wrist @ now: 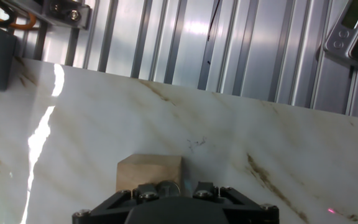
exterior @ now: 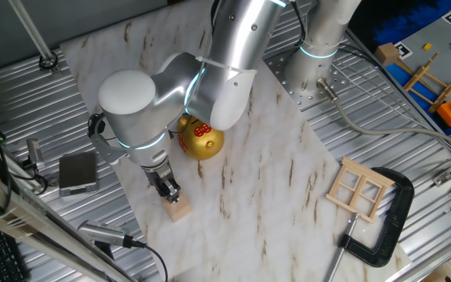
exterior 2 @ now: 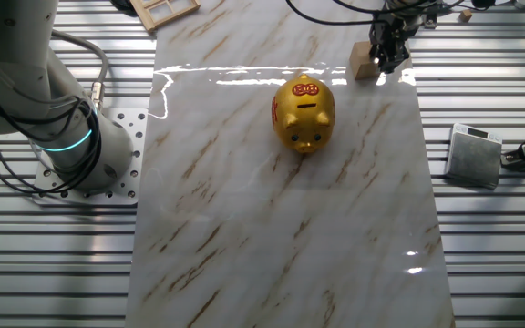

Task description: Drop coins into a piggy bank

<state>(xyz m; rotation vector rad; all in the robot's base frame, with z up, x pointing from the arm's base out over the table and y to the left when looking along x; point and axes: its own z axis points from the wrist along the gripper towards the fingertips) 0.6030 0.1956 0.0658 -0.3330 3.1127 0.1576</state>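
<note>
A: Where is the claw (exterior: 167, 190) just now?

B: Low over the pale wooden cube (exterior: 178, 208), at the edge of the marble bench (exterior: 272, 196); in the one fixed view its tips sit right at the cube's top; touching or a hair above, I cannot tell.

A: Open or closed — and is it holding a coin?

B: Partly open, but I cannot tell if it holds a coin; the fingers look close together in both fixed views, but the gap is too small to read there, and the hand view shows both fingertips at the cube, with a gap between them; no coin is plain to me in any view, so it may be on the cube under the fingers or already pinched.

A: And the piggy bank (exterior 2: 304, 113)?

B: Standing upright on the bench, well apart from the cube; in the other fixed view it lies at about seven o'clock from the claw (exterior 2: 389, 47), snout toward six o'clock, red marks at the twelve o'clock end of its back.

A: So what does the next move turn on?

B: My judgement — once a coin is held, the claw must lift and carry toward seven o'clock in that view; the slot on the back appears to run crosswise, three to nine; the coin's edge would need to line up with it.
</note>
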